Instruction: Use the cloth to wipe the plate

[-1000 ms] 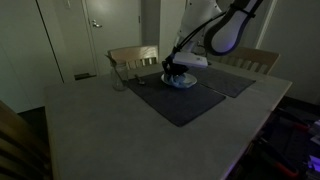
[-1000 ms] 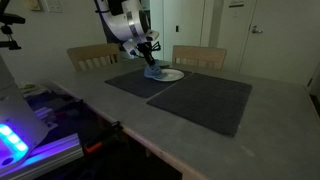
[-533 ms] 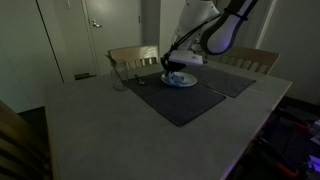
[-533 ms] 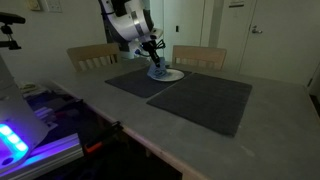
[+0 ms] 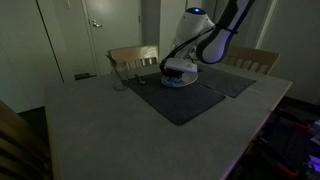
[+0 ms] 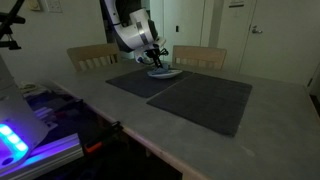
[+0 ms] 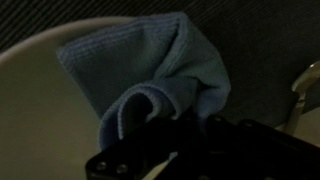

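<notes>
A white plate (image 5: 180, 82) lies on a dark placemat (image 5: 185, 100) at the far side of the table; it also shows in an exterior view (image 6: 166, 74) and fills the left of the wrist view (image 7: 40, 110). A light blue cloth (image 7: 150, 70) is bunched on the plate. My gripper (image 7: 170, 125) is shut on the cloth and presses it down onto the plate. In both exterior views the gripper (image 5: 176, 73) (image 6: 156, 66) sits right over the plate. The fingertips are dark and partly hidden.
A second dark placemat (image 5: 235, 80) lies beside the first. A clear glass (image 5: 118, 80) stands near the mat's corner. Wooden chairs (image 5: 133, 57) stand behind the table. A device with blue light (image 6: 20, 140) sits beside the table.
The gripper with the cloth has shifted across the plate toward its far side, and the arm has leaned lower over it.
</notes>
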